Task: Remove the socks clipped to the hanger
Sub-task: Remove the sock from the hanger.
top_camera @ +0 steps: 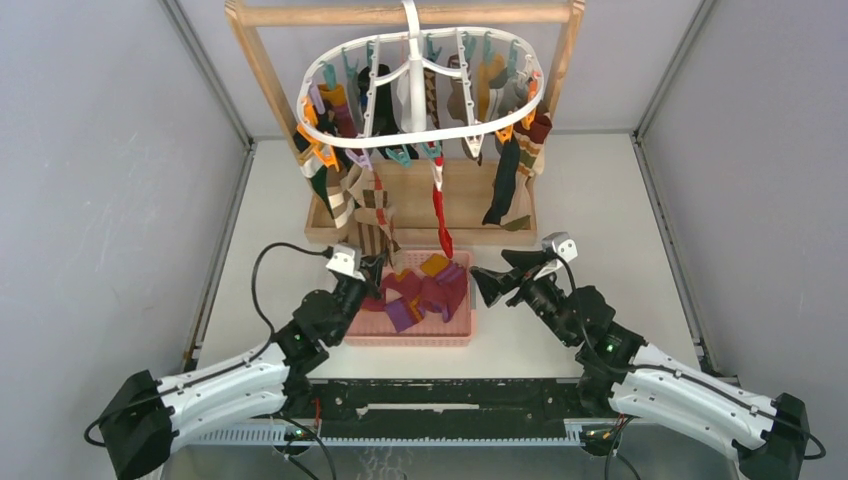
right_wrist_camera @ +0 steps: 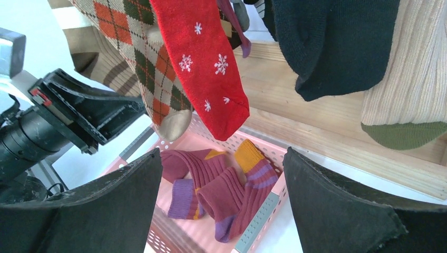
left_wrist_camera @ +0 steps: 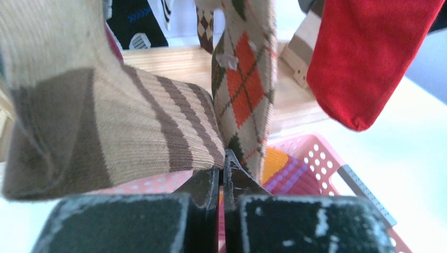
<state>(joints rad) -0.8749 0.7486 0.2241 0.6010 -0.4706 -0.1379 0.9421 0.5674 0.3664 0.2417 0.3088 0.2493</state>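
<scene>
Frankly, my left gripper [left_wrist_camera: 221,176] has its fingers pressed together just under the striped sock [left_wrist_camera: 132,121] and argyle sock [left_wrist_camera: 245,79], and I cannot tell which fabric they nip. A pull could drag both, or swing the hanger [top_camera: 411,40] above. My right gripper [right_wrist_camera: 221,158] gapes wide, with the red sock [right_wrist_camera: 203,68] just ahead. Only the top view shows the clips [top_camera: 322,152]; only the left wrist view shows the pinch.
</scene>
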